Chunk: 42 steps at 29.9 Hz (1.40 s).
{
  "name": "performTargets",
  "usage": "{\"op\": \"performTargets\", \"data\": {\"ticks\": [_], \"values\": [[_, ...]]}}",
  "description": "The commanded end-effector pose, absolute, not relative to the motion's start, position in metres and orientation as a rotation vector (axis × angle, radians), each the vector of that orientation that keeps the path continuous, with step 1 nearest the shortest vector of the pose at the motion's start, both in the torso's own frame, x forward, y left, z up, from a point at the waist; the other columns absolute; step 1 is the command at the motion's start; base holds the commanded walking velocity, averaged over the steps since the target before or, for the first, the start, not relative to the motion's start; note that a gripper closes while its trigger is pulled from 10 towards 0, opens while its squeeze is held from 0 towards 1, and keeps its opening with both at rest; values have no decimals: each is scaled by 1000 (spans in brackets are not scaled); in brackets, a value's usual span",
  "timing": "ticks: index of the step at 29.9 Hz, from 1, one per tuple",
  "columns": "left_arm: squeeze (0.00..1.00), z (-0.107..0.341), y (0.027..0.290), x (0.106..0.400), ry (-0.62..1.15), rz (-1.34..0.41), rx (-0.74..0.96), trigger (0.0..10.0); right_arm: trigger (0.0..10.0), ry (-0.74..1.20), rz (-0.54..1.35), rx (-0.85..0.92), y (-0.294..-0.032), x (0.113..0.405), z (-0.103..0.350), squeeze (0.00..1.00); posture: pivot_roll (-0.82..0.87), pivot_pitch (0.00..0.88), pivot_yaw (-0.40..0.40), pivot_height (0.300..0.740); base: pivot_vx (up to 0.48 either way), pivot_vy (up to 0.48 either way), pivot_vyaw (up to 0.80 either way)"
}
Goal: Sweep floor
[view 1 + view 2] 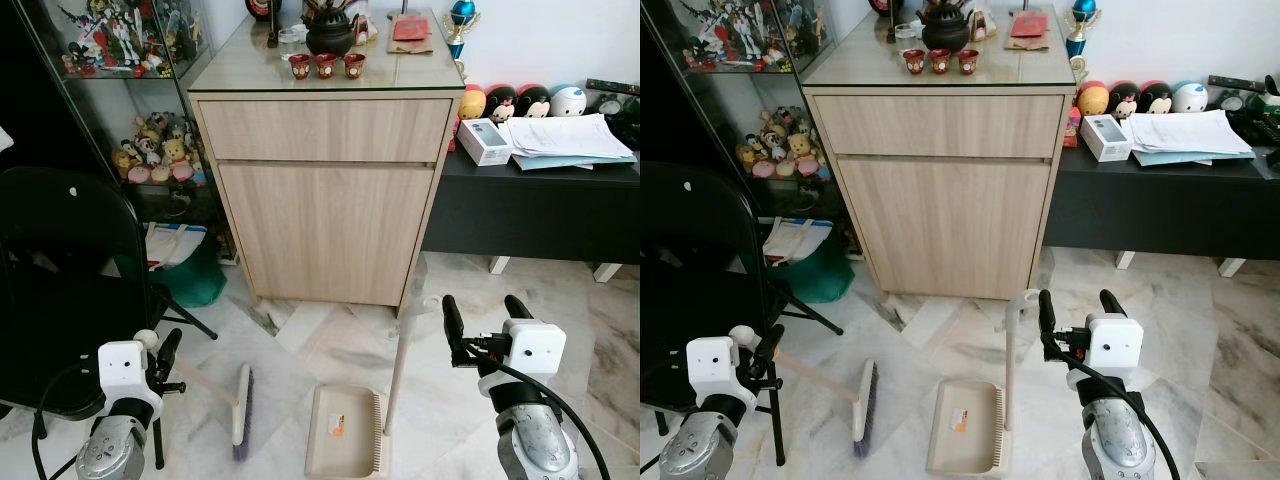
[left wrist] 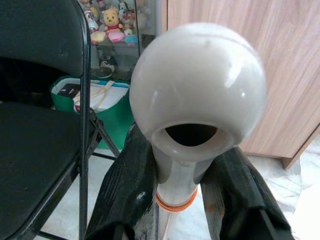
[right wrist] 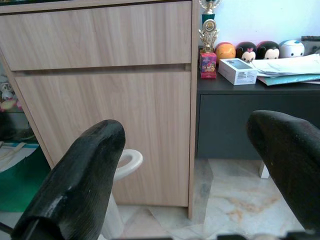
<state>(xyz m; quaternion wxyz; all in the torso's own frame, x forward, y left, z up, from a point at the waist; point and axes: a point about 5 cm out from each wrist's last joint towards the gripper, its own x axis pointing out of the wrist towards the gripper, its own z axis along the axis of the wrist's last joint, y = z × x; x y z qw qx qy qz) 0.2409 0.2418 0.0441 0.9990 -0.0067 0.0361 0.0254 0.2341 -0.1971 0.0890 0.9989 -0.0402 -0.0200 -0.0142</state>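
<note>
Step in hand, by the look of it: tools being taken up, no sweeping yet. Left gripper [image 1: 165, 352] clamped on the ball-ended cream handle of the hand broom [image 1: 241, 410], pads [image 2: 127, 190] pinching just below the knob. Broom head down on the white marble floor [image 1: 330, 335], purple bristles along it, long axis running from the grip out to the robot's right and forward. Beige upright dustpan [image 1: 345, 432] flat on the floor just beside the brush, mouth toward the brush, its pole rising upright. Right gripper [image 1: 487, 318] spread wide, empty, close beside the pole's top. Next move likely: closing around that pole.
</note>
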Motion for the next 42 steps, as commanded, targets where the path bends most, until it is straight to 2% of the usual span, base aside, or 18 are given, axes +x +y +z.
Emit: {"op": "performTargets", "data": {"ticks": [1, 19, 30, 42], "values": [[0, 48, 245, 242, 58, 58, -11, 10000, 10000, -38, -38, -74, -198, 233, 87, 0, -90, 54, 70, 740, 0, 480, 0], [0, 49, 244, 243, 58, 35, 16, 10000, 10000, -36, -41, -70, -197, 233, 86, 0, -88, 68, 74, 740, 0, 76, 0], [0, 48, 240, 243, 59, 27, 5, 10000, 10000, 59, -111, -95, -214, 227, 64, 0, -90, 68, 74, 740, 0, 0, 0], [0, 48, 240, 243, 57, 30, 4, 10000, 10000, 115, -82, -104, -222, 235, 45, 0, -83, 70, 78, 740, 0, 0, 0]]}}
